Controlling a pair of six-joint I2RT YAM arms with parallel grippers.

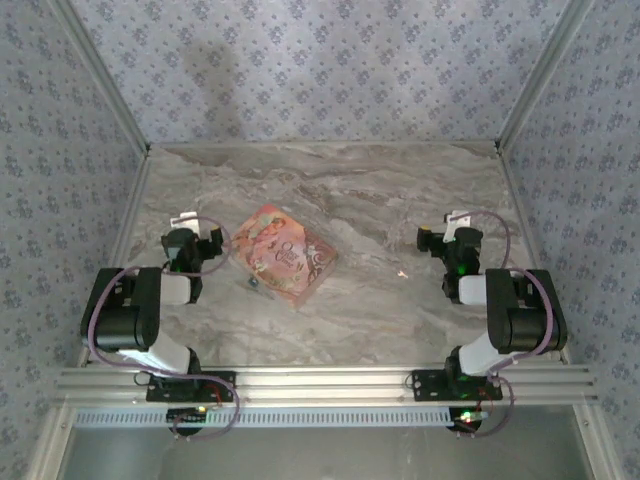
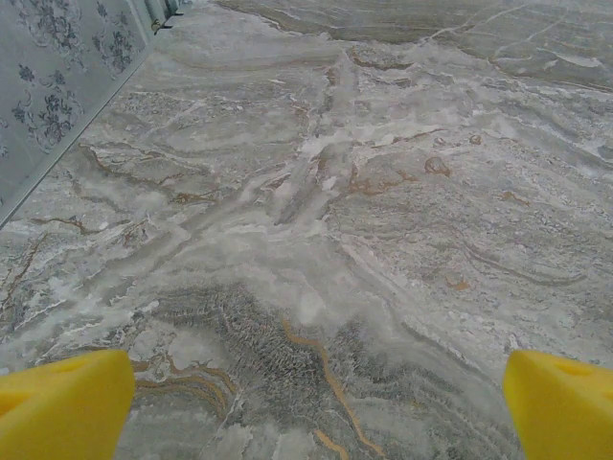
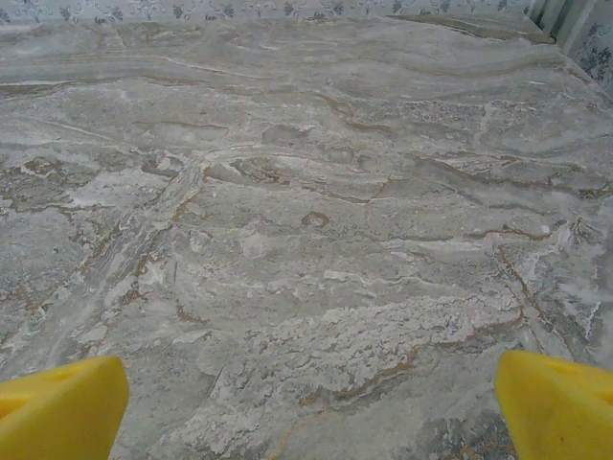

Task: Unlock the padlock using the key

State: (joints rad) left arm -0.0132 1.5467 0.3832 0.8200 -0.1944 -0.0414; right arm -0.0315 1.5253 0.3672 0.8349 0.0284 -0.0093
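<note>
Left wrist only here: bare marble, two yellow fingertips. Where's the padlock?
Observer: The padlock lies just by the near-left edge of the pink box, to the right of the left hand.
Operator: Key?
Observer: The key lies loose on the marble table, between the pink box and the right hand.
Operator: Right hand holding anything?
Observer: No. Its yellow fingers stand wide apart with nothing between them.

Robot test booth: wallpapered panels [image 1: 300, 60], aluminium rails [image 1: 330, 382], marble-patterned table [image 1: 400, 190].
</note>
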